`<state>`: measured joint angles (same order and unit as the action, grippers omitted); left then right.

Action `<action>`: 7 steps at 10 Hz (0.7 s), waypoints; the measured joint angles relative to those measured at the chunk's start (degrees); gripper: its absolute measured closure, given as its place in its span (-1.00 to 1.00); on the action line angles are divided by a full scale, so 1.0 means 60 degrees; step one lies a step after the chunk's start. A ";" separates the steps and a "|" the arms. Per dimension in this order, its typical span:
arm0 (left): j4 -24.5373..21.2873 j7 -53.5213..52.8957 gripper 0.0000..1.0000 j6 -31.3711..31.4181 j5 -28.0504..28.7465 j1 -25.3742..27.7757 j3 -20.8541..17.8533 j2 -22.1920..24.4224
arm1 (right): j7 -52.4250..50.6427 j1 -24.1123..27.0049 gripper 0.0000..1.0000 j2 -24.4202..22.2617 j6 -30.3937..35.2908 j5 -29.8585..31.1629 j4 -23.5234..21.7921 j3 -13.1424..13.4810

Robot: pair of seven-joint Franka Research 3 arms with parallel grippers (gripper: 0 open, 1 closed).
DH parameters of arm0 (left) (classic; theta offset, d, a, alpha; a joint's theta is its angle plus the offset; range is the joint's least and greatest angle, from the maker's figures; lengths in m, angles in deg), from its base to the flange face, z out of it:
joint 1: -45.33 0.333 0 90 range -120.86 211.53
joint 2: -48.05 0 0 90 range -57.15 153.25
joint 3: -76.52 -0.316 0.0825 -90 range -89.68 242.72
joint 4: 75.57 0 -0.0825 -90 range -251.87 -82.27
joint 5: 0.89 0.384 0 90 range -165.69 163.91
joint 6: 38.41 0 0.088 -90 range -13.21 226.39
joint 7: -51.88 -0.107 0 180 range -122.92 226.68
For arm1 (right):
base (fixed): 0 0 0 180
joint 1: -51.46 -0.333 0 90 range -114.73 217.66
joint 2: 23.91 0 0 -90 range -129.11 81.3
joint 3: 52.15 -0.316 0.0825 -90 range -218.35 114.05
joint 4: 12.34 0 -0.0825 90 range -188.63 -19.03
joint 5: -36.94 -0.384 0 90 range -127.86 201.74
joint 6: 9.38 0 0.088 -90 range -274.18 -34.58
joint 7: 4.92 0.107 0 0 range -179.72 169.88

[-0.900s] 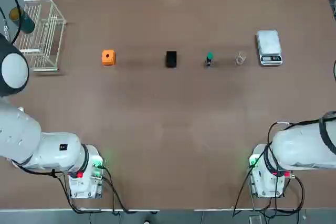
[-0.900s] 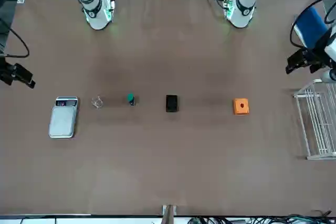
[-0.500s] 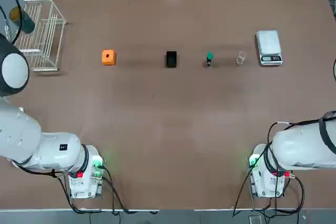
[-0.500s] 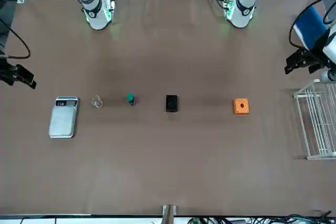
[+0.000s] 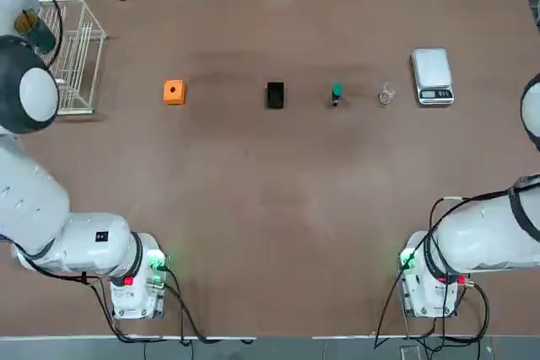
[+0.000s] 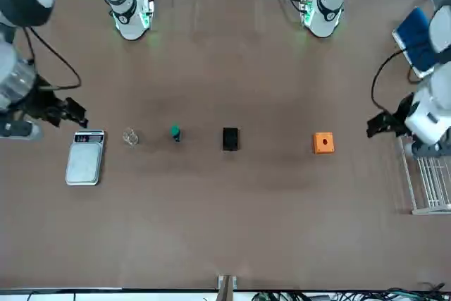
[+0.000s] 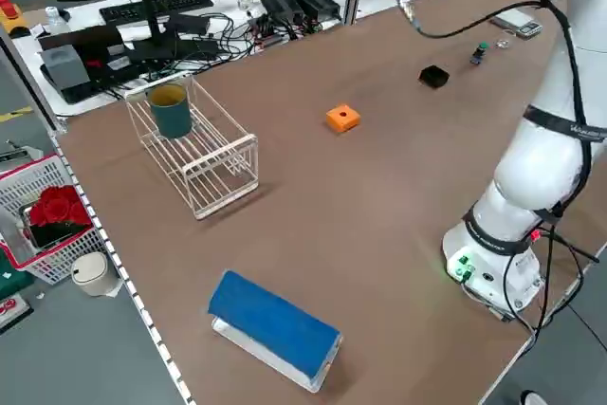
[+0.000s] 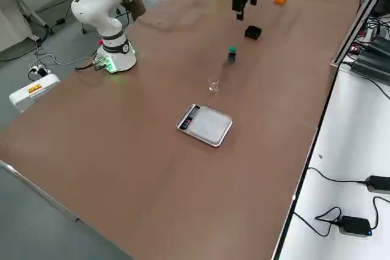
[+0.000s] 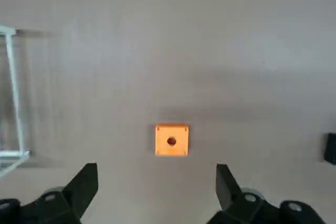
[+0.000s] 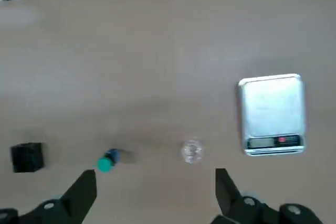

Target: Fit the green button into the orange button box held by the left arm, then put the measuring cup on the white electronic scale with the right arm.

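Brown tabletop (image 5: 253, 208), grey floor (image 7: 95, 348), perhaps concrete.

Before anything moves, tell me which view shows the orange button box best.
The left wrist view: the orange button box appears largest there, its round hole plainly visible. The top, front and left side views show it whole but smaller; the right side view has it small near the top edge. The right wrist view lacks it.

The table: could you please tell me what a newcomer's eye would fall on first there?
Probably the small orange box, bright against the brown table, on the robot's left side of it. Next might come the pale scale toward the robot's right, with the clear cup beside it. The white wire rack at the robot's left edge of the table would likely stand out too.
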<state>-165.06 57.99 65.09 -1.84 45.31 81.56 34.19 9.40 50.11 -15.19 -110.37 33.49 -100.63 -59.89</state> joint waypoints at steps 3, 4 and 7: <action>-0.1823 0.0943 -0.96 0.1845 0.0715 -0.0157 0.0072 -0.0098 | 0.1145 -0.0070 -1.00 0.0696 -0.0814 0.0047 -0.0216 -0.1122; -0.2444 0.1285 -0.96 0.2489 0.0848 -0.0158 0.0085 -0.0111 | 0.1485 -0.0075 -1.00 0.0903 -0.1061 0.0152 -0.0412 -0.1412; -0.4065 0.1718 -0.96 0.3922 0.1097 -0.0272 0.0110 -0.0120 | 0.2085 -0.0170 -1.00 0.1368 -0.2177 0.0545 -0.1342 -0.1966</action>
<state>-189.45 68.30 88.62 4.74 43.68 82.22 33.47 21.91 49.09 -6.98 -123.43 36.76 -108.68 -71.69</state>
